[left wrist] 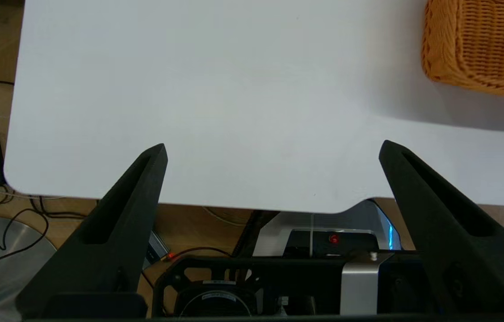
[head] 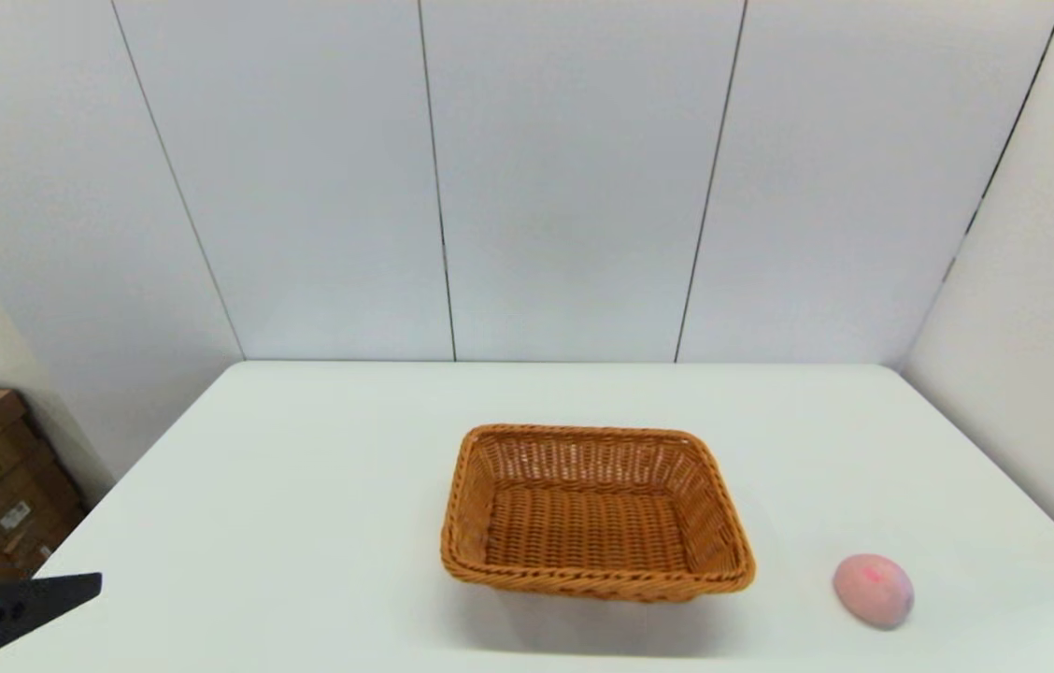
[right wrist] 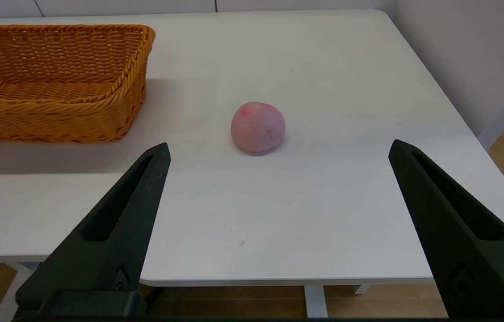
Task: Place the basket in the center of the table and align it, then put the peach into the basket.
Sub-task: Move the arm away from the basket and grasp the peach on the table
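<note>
The basket [head: 596, 509] sits mid-table, peach [head: 873, 590] beside it; both hands [left wrist: 272, 150] [right wrist: 279, 150] hover spread, empty.

I see the wicker basket [head: 596, 511] sitting upright and empty near the middle of the white table [head: 303, 486], its long sides square to the near edge; the pale pink peach [head: 874, 589] lies on the tabletop to its right, apart from it, red blotch facing up.

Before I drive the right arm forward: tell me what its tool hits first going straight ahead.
Most likely the peach: it lies on the table ahead of the open right tool, roughly centred between its fingers. The basket sits off to one side. Height above the table is unclear.
</note>
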You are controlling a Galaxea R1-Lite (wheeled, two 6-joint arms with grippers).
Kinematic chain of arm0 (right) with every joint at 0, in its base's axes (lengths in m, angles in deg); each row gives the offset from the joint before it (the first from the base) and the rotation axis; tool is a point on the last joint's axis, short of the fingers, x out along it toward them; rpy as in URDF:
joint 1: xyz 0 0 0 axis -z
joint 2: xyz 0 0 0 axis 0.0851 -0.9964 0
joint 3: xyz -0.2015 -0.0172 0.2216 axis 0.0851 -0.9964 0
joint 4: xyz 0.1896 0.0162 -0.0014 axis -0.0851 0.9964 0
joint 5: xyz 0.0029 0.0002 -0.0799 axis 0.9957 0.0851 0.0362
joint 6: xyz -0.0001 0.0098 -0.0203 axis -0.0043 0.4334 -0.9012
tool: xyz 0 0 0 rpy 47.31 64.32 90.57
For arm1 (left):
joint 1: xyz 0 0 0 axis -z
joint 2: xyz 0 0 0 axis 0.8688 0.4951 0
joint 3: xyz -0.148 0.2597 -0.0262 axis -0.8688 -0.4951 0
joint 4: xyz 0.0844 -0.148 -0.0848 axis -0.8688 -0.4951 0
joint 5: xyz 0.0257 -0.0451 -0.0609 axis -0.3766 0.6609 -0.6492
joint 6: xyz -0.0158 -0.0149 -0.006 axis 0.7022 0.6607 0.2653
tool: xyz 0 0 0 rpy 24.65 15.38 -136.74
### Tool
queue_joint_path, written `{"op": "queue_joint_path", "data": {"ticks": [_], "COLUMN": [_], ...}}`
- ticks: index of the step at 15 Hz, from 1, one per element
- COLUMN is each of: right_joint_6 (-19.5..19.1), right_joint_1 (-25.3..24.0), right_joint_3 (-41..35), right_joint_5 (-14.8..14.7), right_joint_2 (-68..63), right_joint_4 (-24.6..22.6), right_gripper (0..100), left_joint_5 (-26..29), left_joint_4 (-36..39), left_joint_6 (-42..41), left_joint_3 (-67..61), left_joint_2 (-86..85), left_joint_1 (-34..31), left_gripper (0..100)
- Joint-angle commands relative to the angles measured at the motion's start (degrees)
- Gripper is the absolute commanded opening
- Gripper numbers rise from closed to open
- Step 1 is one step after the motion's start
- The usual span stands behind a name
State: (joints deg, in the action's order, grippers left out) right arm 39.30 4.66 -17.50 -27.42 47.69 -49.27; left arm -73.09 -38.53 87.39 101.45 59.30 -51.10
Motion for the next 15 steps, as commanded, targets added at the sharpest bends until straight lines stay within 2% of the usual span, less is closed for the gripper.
{"op": "queue_joint_path", "data": {"ticks": [1, 3, 7, 9, 12, 15], "right_joint_6": [0.1, 0.1, 0.1, 0.1, 0.2, 0.1], "right_joint_1": [0.0, 0.0, 0.0, 0.0, 0.0, 0.0], "right_joint_3": [0.0, 0.0, 0.0, 0.0, 0.0, 0.0], "right_joint_5": [0.0, 0.0, 0.1, 0.1, 0.1, 0.1], "right_joint_2": [0.0, 0.0, 0.0, 0.0, 0.0, 0.0], "right_joint_4": [0.1, 0.1, 0.1, 0.1, 0.1, 0.1], "right_gripper": [100, 100, 100, 100, 100, 100], "left_joint_5": [-0.2, -0.3, -0.1, -0.1, -0.6, -0.5], "left_joint_4": [-0.2, -0.2, -0.2, 0.4, 9.3, 24.0], "left_joint_6": [-1.2, -7.2, -8.7, -11.9, -13.8, -13.8], "left_joint_3": [-7.3, -12.0, -15.3, -18.2, -25.1, -34.2], "left_joint_2": [-13.1, -21.0, -31.2, -36.9, -42.9, -44.5], "left_joint_1": [-1.8, -3.9, -8.1, -9.8, -10.0, -9.8], "left_gripper": [100, 100, 100, 100, 100, 100]}}
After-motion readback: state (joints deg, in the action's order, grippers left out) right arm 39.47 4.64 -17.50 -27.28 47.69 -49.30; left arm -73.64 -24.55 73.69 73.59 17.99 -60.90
